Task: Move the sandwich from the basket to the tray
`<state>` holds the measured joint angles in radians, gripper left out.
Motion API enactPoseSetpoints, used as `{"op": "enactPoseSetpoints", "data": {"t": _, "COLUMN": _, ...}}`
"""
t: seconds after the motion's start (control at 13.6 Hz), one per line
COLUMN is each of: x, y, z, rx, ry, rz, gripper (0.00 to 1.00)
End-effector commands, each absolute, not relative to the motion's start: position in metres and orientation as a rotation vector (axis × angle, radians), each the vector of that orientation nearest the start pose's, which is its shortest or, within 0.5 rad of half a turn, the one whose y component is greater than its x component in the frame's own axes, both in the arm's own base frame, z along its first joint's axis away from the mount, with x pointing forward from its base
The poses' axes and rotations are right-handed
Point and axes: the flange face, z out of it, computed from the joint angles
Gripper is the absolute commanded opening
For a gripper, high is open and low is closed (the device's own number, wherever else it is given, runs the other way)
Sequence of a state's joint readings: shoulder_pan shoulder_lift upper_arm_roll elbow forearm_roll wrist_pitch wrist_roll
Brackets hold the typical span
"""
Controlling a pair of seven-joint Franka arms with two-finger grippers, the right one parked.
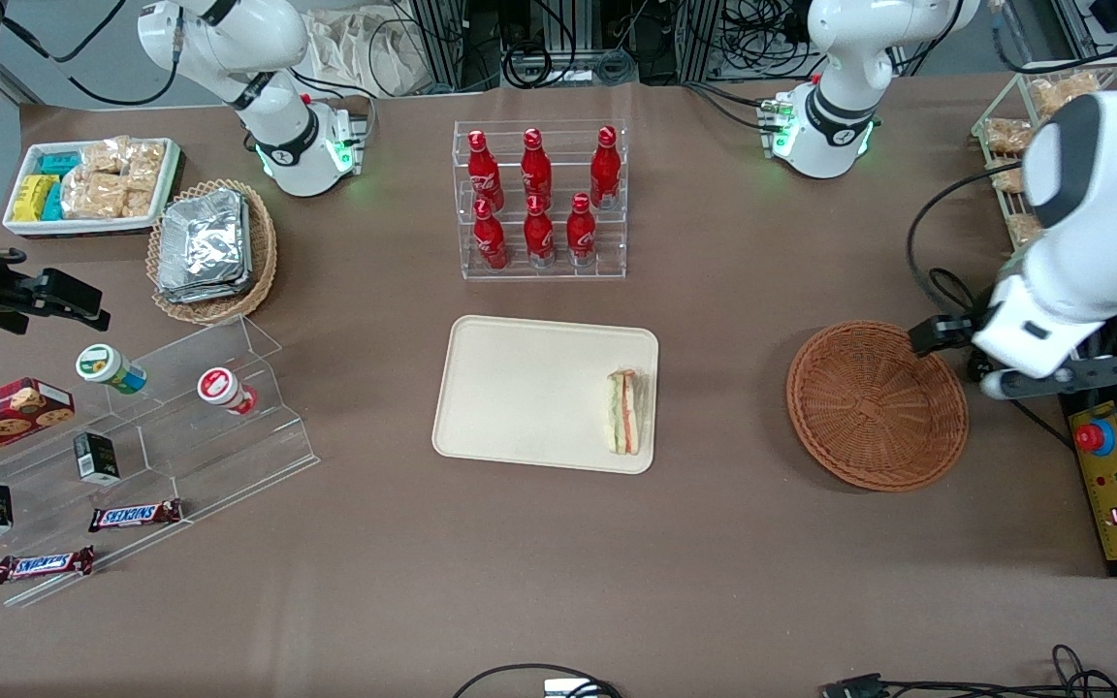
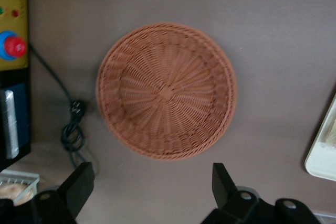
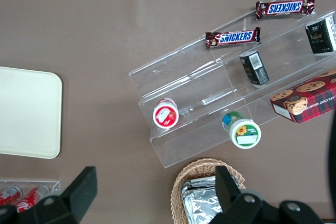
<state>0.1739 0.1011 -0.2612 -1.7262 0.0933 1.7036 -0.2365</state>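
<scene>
I am watching the sandwich [image 1: 624, 412] lying on the tray [image 1: 520, 388], just inside the rim at the edge toward the working arm's end of the table, its striped filling facing up. The tray is sitting at the middle of the table, nearer the front camera than the rack of red bottles [image 1: 539, 199]. The basket [image 1: 877, 404] is resting well apart from the tray, toward the working arm's end, and I am seeing nothing inside it. The gripper [image 2: 149, 187] is hovering above the table just beside the basket's rim, and its fingers [image 2: 79, 184] are standing wide apart with nothing between them. A corner of the tray [image 2: 323, 153] is showing in the left wrist view. A yellow control box [image 1: 1113, 480] is sitting near the basket.
</scene>
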Motion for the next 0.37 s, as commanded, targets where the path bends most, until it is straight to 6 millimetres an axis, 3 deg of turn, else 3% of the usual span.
{"op": "enactPoseSetpoints", "data": {"t": 0.0, "x": 0.588, "y": -0.029, "z": 0.516, "rx": -3.061, "ry": -0.242, "rz": 0.188, "gripper": 1.00}}
{"op": "enactPoseSetpoints", "data": {"t": 0.29, "x": 0.611, "y": -0.013, "z": 0.514, "rx": -3.104, "ry": -0.294, "rz": 0.225, "gripper": 1.00}}
